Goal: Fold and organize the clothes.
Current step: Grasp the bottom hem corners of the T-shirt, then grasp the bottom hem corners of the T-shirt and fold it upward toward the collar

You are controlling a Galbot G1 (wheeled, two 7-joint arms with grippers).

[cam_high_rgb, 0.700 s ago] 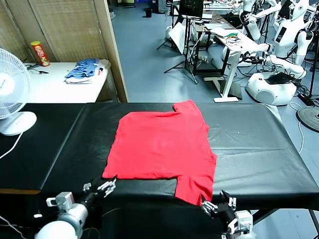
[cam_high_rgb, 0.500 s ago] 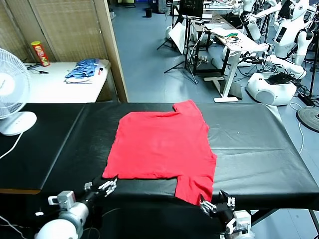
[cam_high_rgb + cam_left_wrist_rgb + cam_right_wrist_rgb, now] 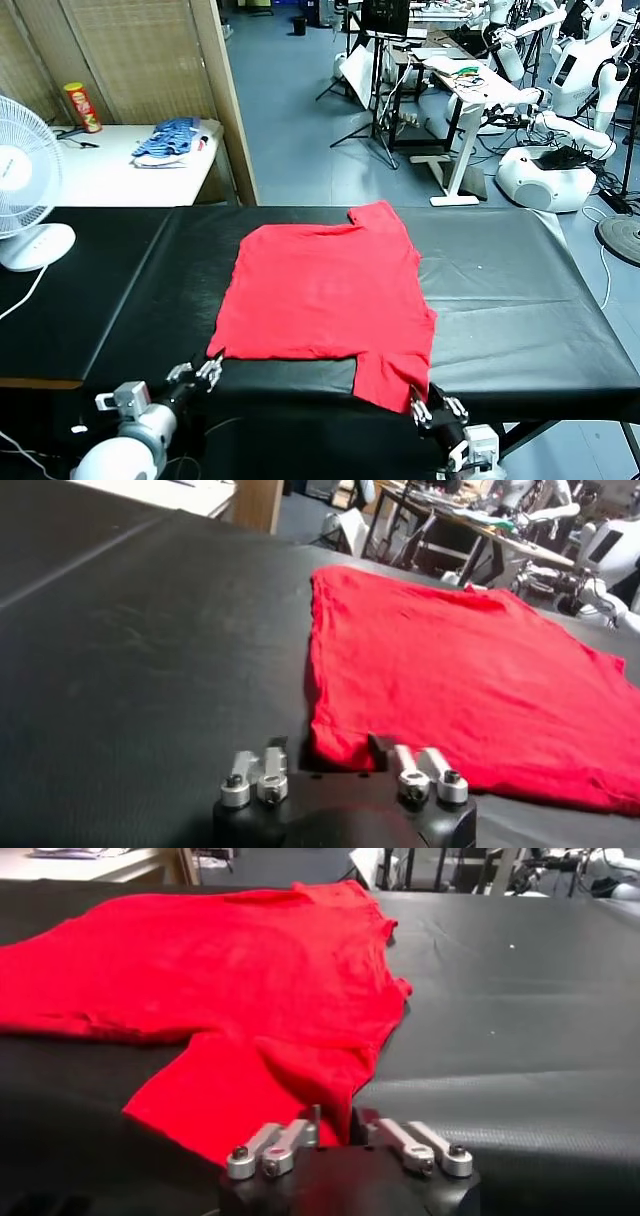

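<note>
Red T-shirt (image 3: 325,295) lies spread flat, plain side up, in the middle of the black table (image 3: 520,300), one sleeve (image 3: 393,378) draped toward the near edge and the other at the far side. Left gripper (image 3: 208,369) sits at the near-left corner of the shirt; in the left wrist view (image 3: 335,765) its jaws are still about half open with the corner of the cloth between them, and they are closing but not yet clenched on that corner, though how much fabric lies between them cannot be made out. Right gripper (image 3: 432,410) is at the tip of the near sleeve; in the right wrist view (image 3: 335,1130) its jaws are pressed almost together with the sleeve hem just at them, and whether any cloth is actually caught cannot be told. Judged risks: a thin pinch on either side could slip as soon as the arms lift, leaving one corner behind and skewing the fold. If only the top layer is caught, the layers may separate and bunch. Uneven lift between the two arms would drag the shirt across the table or twist it. The sleeve hanging near the table edge could also slide off if tugged toward the robot. Fan (image 3: 25,190) at far left and the striped pile (image 3: 172,140) on the white side table (image 3: 120,178) stand well apart and pose no hazard.
</note>
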